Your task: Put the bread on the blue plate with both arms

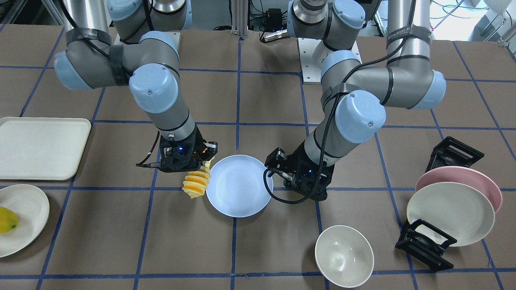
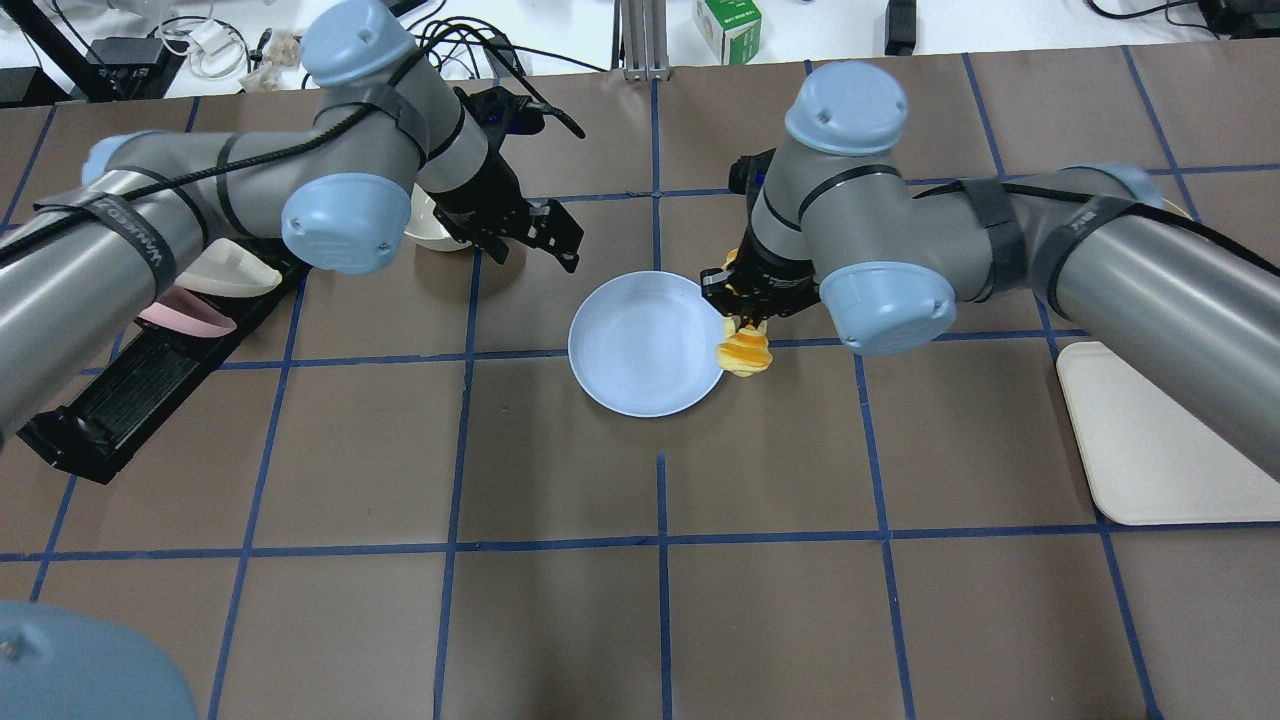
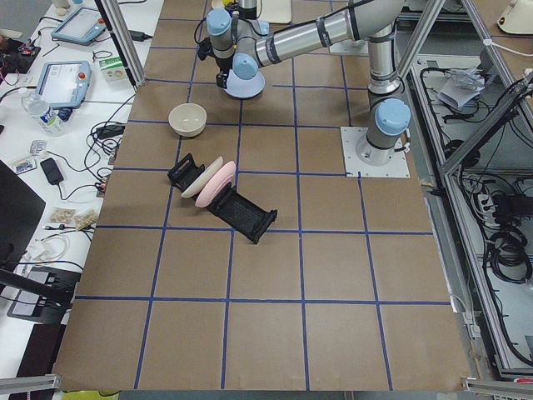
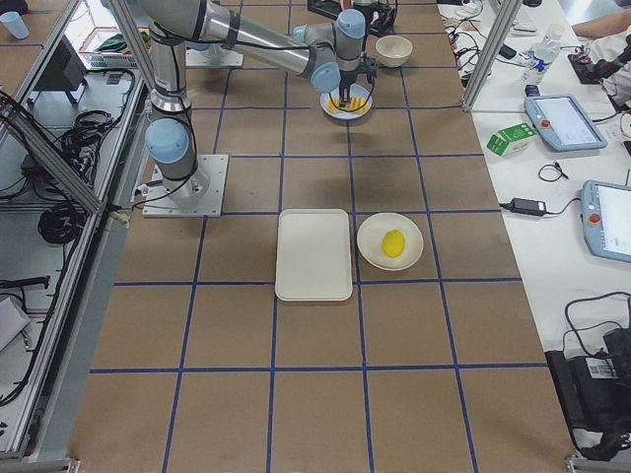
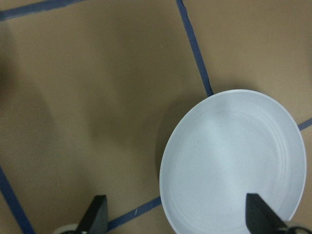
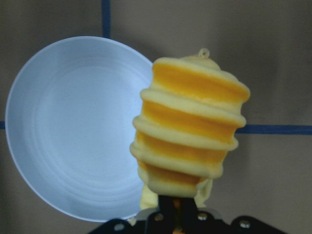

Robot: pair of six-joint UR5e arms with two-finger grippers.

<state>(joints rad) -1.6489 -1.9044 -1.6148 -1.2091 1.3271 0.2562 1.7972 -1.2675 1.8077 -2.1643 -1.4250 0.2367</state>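
Note:
The bread (image 1: 196, 183) is a ridged yellow and orange loaf. My right gripper (image 1: 204, 164) is shut on one end of it and holds it above the table, right beside the rim of the blue plate (image 1: 240, 187). In the right wrist view the bread (image 6: 190, 131) overlaps the plate's (image 6: 73, 126) right edge. The plate (image 2: 645, 345) lies flat mid-table with nothing on it. My left gripper (image 2: 558, 235) is open and empty, just off the plate's opposite side. Its fingertips (image 5: 97, 214) stand wide apart in the left wrist view, with the plate (image 5: 234, 161) below them.
A cream tray (image 1: 40, 147) and a cream plate (image 1: 28, 219) with a yellow fruit (image 1: 8, 219) lie on the robot's right side. A white bowl (image 1: 344, 255) and a black rack (image 1: 427, 245) holding a pink plate (image 1: 463, 177) and a cream plate (image 1: 449, 211) stand on its left side.

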